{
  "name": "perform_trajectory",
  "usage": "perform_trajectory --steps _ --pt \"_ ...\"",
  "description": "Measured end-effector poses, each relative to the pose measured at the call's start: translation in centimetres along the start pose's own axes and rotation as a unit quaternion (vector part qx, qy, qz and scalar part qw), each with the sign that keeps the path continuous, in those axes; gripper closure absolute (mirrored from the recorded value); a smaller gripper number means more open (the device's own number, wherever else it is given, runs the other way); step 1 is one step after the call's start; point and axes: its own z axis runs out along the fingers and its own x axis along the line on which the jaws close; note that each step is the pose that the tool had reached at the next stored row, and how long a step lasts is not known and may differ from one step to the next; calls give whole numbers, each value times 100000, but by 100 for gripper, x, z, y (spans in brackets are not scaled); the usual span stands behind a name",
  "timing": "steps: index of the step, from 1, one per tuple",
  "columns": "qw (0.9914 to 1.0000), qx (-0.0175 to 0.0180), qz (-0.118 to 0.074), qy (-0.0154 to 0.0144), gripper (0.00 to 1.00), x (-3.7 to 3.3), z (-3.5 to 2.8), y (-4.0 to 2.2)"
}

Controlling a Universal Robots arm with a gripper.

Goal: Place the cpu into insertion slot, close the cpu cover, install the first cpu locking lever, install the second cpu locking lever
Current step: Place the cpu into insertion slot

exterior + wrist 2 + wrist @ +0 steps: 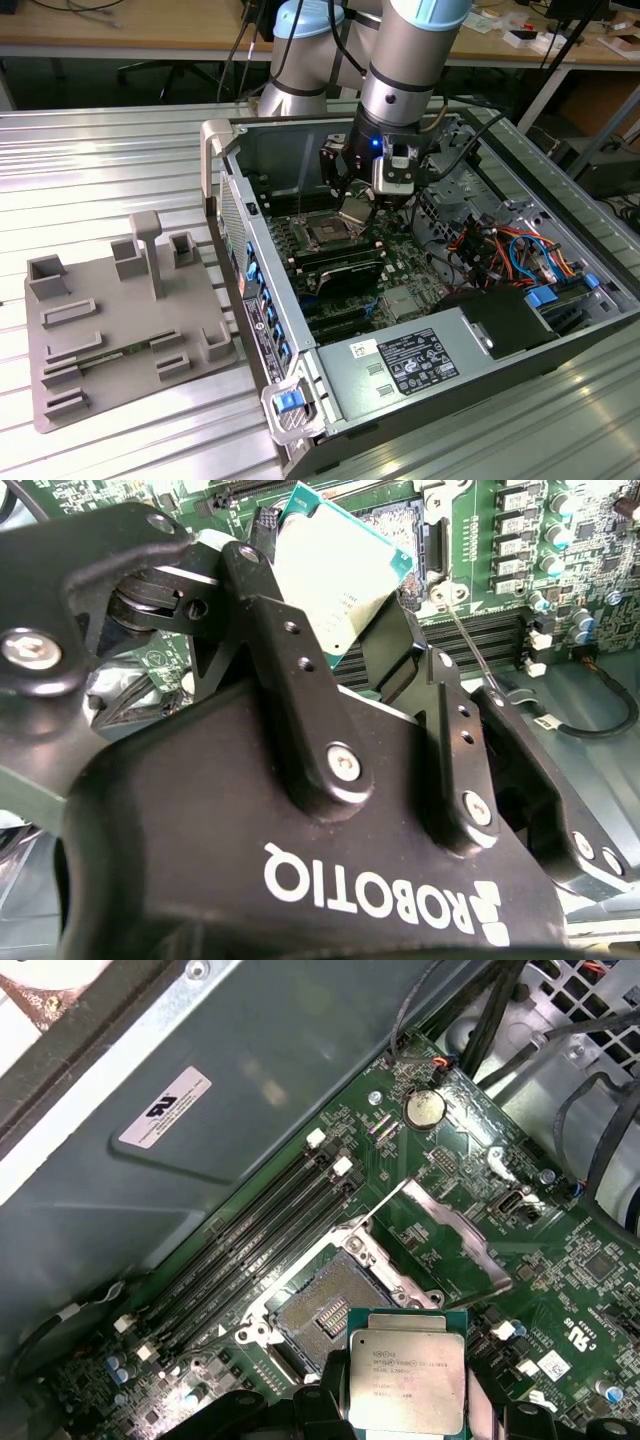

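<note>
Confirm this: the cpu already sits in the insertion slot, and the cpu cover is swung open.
Wrong: the cpu is held in the claw, off the empty insertion slot, as the first wrist view shows. The cpu cover is indeed swung open.

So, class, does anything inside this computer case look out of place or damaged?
Only the cpu: it is clamped in the gripper, not seated in the insertion slot, which lies open and empty. Nothing looks damaged or spilled.
</note>
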Motion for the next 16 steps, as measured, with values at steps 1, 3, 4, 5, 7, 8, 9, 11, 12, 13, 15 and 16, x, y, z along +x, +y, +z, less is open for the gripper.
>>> perform_trajectory --steps 1,3,4,5,7,8,9,11,12,13,15,16 --pt "100000 1 116 -3 45 0 1 0" --pt "100000 7 247 -5 45 0 1 0" --pt "99999 10 355 -5 45 0 1 0" --pt "99999 11 455 -6 45 0 2 0" --pt "99998 15 609 -9 45 0 2 0" --pt "99997 21 767 -9 45 0 3 0" --pt "99996 25 886 -11 45 0 3 0" --pt "99994 33 1119 -13 45 0 4 0" --pt "99993 34 1216 -16 45 0 4 0" --pt "99992 38 1288 -16 45 0 4 0" --pt "99989 43 1455 -18 45 0 4 0" --pt "99989 44 1511 -18 45 0 5 0"
